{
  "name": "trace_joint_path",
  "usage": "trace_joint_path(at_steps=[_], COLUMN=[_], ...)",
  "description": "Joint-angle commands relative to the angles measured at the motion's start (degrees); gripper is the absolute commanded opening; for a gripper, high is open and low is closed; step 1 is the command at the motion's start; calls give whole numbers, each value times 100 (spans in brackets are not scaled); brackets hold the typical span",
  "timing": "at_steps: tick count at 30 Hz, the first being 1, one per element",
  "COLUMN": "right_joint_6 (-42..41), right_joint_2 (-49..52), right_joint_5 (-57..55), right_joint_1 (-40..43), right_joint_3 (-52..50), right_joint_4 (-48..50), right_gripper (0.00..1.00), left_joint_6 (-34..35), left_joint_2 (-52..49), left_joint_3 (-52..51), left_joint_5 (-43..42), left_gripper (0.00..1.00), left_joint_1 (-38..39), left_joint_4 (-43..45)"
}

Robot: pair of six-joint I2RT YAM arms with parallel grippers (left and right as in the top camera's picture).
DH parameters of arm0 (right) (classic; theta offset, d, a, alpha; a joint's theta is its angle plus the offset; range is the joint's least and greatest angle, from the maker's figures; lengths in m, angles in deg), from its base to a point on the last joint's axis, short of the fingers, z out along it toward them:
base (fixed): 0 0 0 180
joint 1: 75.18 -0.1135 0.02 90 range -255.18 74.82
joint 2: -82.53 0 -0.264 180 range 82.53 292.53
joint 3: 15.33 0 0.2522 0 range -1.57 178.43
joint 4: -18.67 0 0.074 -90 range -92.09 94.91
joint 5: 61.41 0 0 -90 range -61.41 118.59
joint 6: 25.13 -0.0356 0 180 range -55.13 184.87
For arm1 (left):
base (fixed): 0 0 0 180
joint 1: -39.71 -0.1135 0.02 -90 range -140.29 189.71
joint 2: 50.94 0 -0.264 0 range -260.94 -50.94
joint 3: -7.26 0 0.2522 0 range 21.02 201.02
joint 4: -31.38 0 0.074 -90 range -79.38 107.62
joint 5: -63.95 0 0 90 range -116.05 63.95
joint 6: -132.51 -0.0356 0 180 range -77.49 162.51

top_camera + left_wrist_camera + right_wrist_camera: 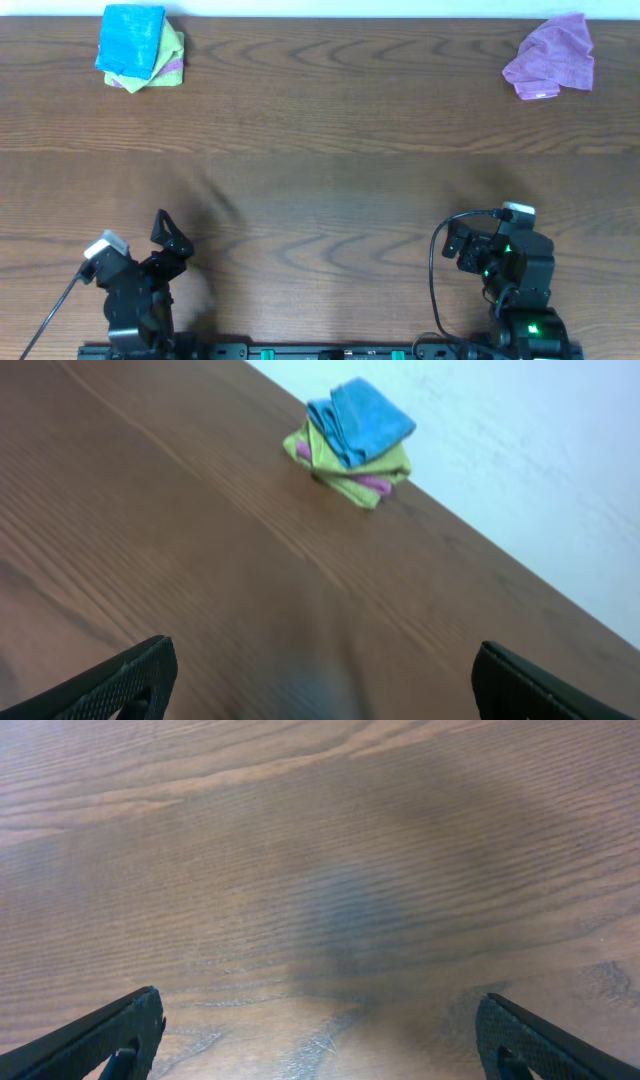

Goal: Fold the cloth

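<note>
Cloth point(130, 38) folded atop lime-green cloth point(173, 45), far left; long axis approx near-to-far, slight tilt. My L gripper point(322, 665) & R gripper point(320, 1015): both wide open, empty.

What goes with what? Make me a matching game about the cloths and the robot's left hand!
Things:
1. sky-blue soft fabric cloth
2. lime-green soft fabric cloth
3. crumpled purple fabric cloth
4. left hand

Places or states:
A. open and holding nothing
B. alone in the far right corner
C. folded on top, far left
D. lying under the blue one

Pairs: 1-C, 2-D, 3-B, 4-A
</note>
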Motion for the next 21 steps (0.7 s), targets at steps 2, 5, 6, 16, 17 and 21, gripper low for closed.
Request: trace_joint_path(at_steps=[2,5,6,16,17,21], right_joint_6=[-68,-68,-68,-70,-68,-68], right_joint_2=[-26,-26,-26,-26,-26,-26], right_joint_5=[-35,-35,-35,-35,-33,-35], right_joint_1=[28,28,28,28,28,28], right_joint_3=[-22,-22,-22,-22,-22,-22], right_joint_4=[0,0,0,0,0,0], right_gripper=[99,99,99,99,99,99], left_joint_6=[85,85,85,-273,-616,-1784], left_joint_2=[70,70,70,70,70,70], left_joint_3=[-256,-457,-546,-931,-935,-938], left_joint_5=[-39,-39,-39,22,-61,-400], left_gripper=[96,95,96,95,95,95], left_joint_1=[74,74,72,72,72,72], left_joint_4=[24,151,262,879,997,1014])
